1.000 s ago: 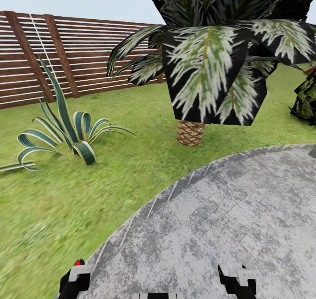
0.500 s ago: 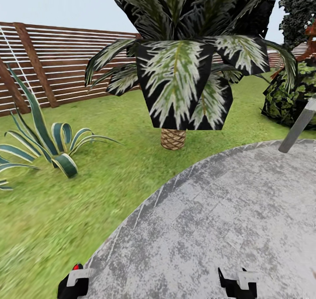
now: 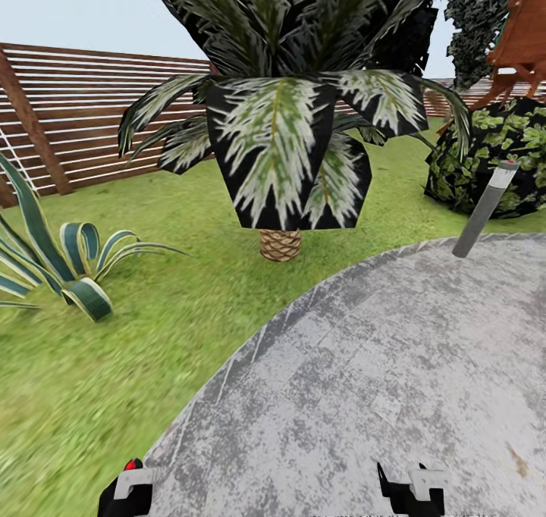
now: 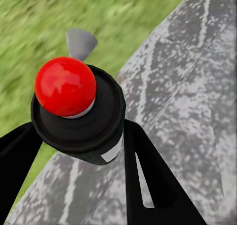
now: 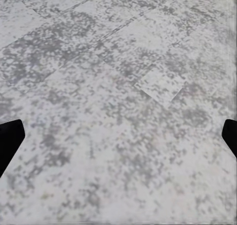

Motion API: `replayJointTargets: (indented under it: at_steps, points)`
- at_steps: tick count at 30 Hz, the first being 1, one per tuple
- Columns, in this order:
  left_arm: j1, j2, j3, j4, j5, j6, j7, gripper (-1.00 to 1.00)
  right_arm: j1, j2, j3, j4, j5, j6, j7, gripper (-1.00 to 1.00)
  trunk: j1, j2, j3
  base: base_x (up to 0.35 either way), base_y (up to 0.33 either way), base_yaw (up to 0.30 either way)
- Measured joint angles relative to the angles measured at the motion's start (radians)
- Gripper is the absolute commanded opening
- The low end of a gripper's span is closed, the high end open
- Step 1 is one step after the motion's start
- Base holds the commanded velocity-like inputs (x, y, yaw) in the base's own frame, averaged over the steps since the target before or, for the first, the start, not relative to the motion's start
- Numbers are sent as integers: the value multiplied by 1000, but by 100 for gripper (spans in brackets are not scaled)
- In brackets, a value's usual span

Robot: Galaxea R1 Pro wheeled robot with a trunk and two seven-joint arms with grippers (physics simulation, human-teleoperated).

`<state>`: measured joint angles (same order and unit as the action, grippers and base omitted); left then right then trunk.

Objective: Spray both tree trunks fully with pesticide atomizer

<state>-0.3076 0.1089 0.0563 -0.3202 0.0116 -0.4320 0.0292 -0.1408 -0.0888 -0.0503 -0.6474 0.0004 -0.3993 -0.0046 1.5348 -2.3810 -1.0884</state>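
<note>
— Two grippers sit at the near edge of the head view, left gripper [image 3: 127, 488] and right gripper [image 3: 413, 487]. Any trunk ahead?

— No mottled grey trunk. A palm [image 3: 282, 123] on a short scaly stump stands far centre on the lawn [image 3: 114, 365], a striped plant [image 3: 53, 252] at the left, the fence [image 3: 91, 115] behind, a bush [image 3: 493, 157] and a grey post [image 3: 484, 210] far right. The robot is on grey paving [image 3: 379, 365]. So, by my reckoning, the trees lie somewhere off to the side and the base must turn before either arm aims.

— And the atomizer?

— On the left. A red tip [image 3: 133, 465] pokes up at that gripper. The left wrist view settles it: the atomizer [image 4: 79, 116] is pinched between the black fingers [image 4: 153, 180], its long axis running crosswise to them, red tip pointing up toward the wrist camera, over the paving's edge.

— The right?

— Its wrist view has dark fingertips [image 5: 10, 141] at opposite edges, spread wide, holding nothing, bare paving between. The left arm does the spraying, I'd say.
</note>
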Motion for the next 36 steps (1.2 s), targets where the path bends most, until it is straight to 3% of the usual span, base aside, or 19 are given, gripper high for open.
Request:
replayJointTargets:
  at_steps: [36]
  points:
    - [16, -3, 0, -9, 2, -3, 1, -100, 0, 0, 0, 8, 0, 0, 0, 100, 0, 0, 0, 0, 0, -268]
